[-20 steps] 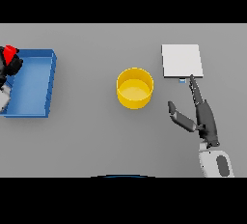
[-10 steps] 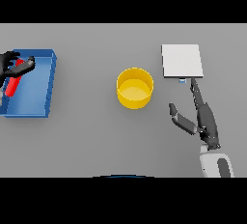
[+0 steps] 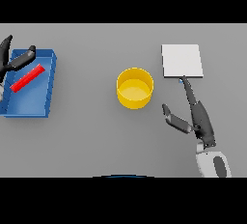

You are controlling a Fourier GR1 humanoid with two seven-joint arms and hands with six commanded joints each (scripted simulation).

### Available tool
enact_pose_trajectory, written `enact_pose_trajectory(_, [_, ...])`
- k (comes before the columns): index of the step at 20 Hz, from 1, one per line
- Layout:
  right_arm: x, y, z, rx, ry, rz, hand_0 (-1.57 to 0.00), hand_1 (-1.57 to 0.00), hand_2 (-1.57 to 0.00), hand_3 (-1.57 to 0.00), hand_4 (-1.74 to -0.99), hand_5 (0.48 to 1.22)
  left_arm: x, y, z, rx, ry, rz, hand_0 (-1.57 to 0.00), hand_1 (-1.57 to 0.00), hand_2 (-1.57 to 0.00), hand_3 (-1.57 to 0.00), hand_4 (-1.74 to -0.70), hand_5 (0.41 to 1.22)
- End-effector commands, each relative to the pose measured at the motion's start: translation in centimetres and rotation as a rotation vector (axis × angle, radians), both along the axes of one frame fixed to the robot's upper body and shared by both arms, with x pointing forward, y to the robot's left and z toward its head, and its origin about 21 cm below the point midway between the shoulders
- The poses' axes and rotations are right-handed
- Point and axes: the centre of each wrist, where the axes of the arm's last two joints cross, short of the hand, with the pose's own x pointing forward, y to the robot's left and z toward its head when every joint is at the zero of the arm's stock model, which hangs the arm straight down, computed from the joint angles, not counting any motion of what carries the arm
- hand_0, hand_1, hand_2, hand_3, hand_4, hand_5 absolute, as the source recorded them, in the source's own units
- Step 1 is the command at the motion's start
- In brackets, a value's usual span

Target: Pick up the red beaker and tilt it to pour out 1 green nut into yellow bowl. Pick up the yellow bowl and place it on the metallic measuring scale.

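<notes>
While the yellow bowl [image 3: 135, 88] stands upright near the middle of the grey surface [image 3: 91, 136], the red beaker [image 3: 27, 78] lies on its side inside the blue tray [image 3: 30, 109] at the left edge, slanting from lower left to upper right across the tray's floor. It shows as a slim red bar, and whether anything is inside it cannot be told from this view. The bowl's inside looks plain yellow.

The left hand [image 3: 14, 61] enters from the left border over the tray's far corner. Its dark fingers are spread apart and straight: one points up toward the far side of the surface, another reaches right along the tray's upper rim, just above the upper end of the beaker. The fingers are not closed around the beaker; whether a fingertip touches it cannot be made out.

On the right, the metallic measuring scale [image 3: 182, 61] lies flat as a pale square plate, beside the bowl on its far right and apart from it. The right hand [image 3: 200, 121] rises from the lower right on its white and grey forearm. Its fingers are straight and stretched toward the scale, the tip of the longest one reaching the near edge of the plate, where a small blue mark shows. The thumb is held out to the left, pointing toward the bowl but well short of it. This hand holds nothing.
</notes>
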Motion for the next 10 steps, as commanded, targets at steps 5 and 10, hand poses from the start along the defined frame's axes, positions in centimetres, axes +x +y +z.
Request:
enact_pose_trajectory(5, [2.9, 0.0, 2.3, -0.181, -0.015, 0.17, 0.0, 0.0, 0.0, 0.0, -1.234, 0.707, -0.1, -0.6, -0.5, -0.023, 0.017, 0.008, -0.01, -0.01, -0.01, -0.01, -0.79, 0.704])
enact_pose_trajectory(10, [5.7, 0.5, 5.0, -0.537, -0.053, 0.322, 0.0, 0.0, 0.0, 0.0, -1.279, 0.671, -0.3, -0.3, -0.4, -0.017, 0.01, 0.0, 0.0, 0.0, 0.0, 0.0, -0.8, 0.708])
